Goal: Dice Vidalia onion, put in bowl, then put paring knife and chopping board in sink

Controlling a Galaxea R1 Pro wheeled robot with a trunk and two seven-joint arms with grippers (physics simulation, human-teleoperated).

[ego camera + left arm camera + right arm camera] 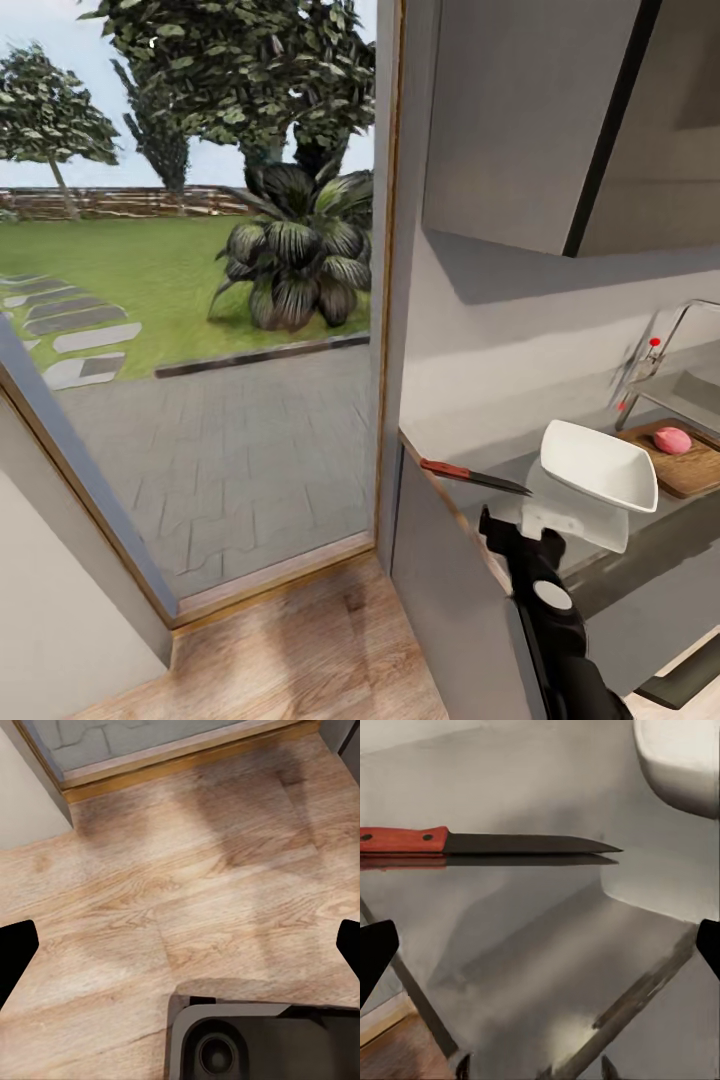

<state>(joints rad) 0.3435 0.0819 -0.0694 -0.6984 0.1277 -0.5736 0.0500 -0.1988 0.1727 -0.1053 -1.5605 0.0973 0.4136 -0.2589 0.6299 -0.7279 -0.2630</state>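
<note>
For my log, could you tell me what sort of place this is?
Likely a home kitchen beside a garden door: a countertop with a tap, a chopping board, a knife and a wall cabinet.

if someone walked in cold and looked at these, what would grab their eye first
Probably the big glass door with the leafy garden plant outside, filling the head view's left half. Next, on the grey countertop at right, the paring knife lies flat near the counter's end, beside the white bowl, with the pink Vidalia onion sitting on the chopping board just beyond. The right gripper hangs before the knife, jaws wide open.
</note>
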